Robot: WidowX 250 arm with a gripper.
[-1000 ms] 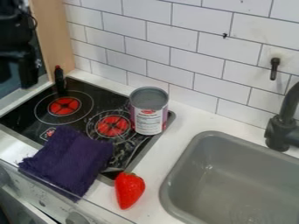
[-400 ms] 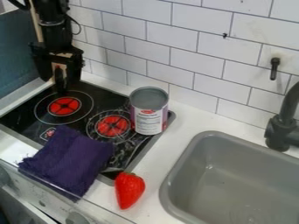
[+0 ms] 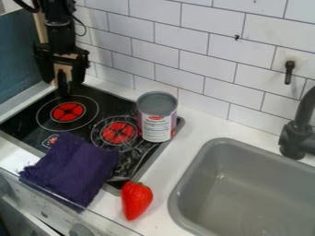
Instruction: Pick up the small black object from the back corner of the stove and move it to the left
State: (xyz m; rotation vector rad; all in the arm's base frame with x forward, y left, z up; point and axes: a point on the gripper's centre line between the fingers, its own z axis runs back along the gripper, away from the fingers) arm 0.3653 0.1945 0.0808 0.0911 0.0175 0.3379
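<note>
A tall metal can with a white label stood upright over the right edge area of the black marbled cooktop, beside the nearer red burner disc. A dark purple, fringed cloth lay rumpled across the cooktop's front edge, reaching onto the white counter. Just off the cooktop's front corner, a shiny red plastic strawberry rested on the counter, its pointed end towards the camera. To the right sat the grey sink basin, with the black curved faucet behind it, and a small dark hook stuck out of the white tiled wall. The can and cloth were both well apart from the gripper.

The black arm came in at the upper left and hung almost straight down in front of a light wooden panel. Its black two-finger gripper pointed down over the cooktop's back left corner, with the fingers spread to either side of a slim, upright black object. That object stood on the cooktop behind the farther red burner disc; whether either finger touched it could not be told.
</note>
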